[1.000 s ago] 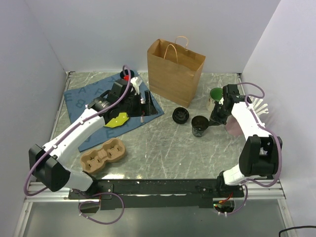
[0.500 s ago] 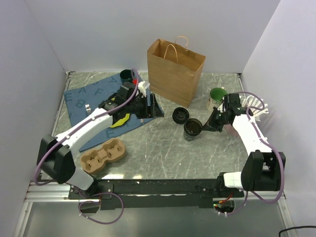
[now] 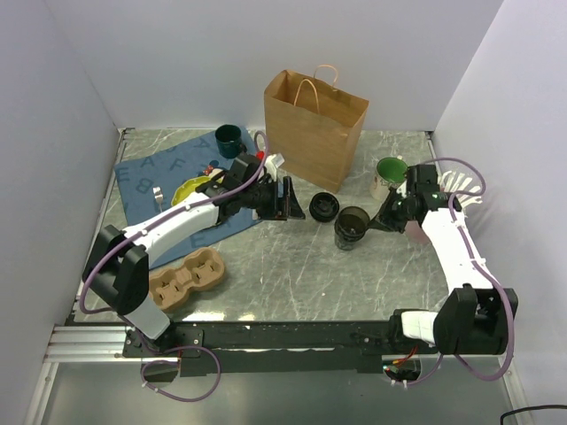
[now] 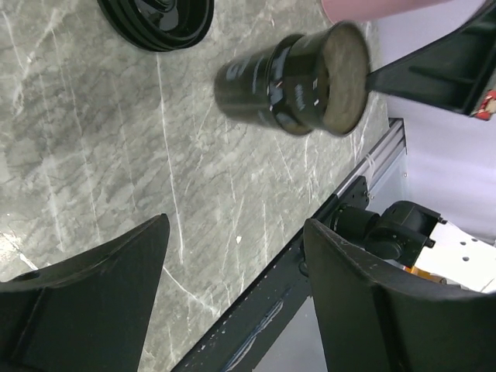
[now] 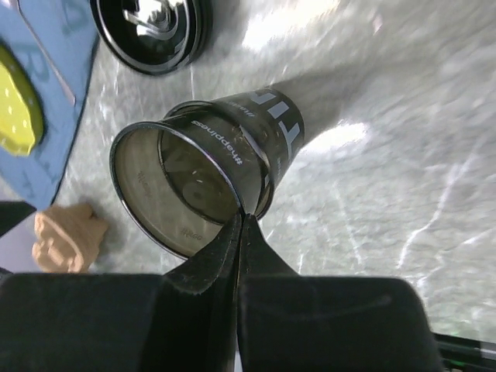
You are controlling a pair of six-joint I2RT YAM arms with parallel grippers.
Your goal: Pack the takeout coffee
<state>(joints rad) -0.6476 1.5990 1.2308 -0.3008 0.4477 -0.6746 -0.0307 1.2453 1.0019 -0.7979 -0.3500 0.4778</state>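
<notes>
The takeout coffee cup [image 3: 352, 227] is short, dark and open-topped, with no lid on it. My right gripper [image 3: 381, 220] is shut on its rim, one finger inside and one outside, as the right wrist view shows [image 5: 244, 218]; the cup [image 5: 225, 151] fills part of that view. Its round black lid [image 3: 324, 206] lies on the table just left of the cup, also in the right wrist view [image 5: 151, 31]. My left gripper [image 3: 291, 200] is open and empty, just left of the lid. In the left wrist view, the cup [image 4: 291, 77] and lid [image 4: 159, 19] lie beyond my open gripper [image 4: 236, 232].
A brown paper bag [image 3: 312, 128] stands open at the back centre. A white mug with green inside [image 3: 386, 173] is near my right wrist. A dark green mug [image 3: 229, 137] and a yellow item [image 3: 188, 189] sit on a blue cloth [image 3: 142, 181]. A cardboard cup carrier [image 3: 184, 277] lies front left.
My left arm has swung right, off the blue cloth, to beside the lid. My right gripper has shifted the held cup slightly left.
</notes>
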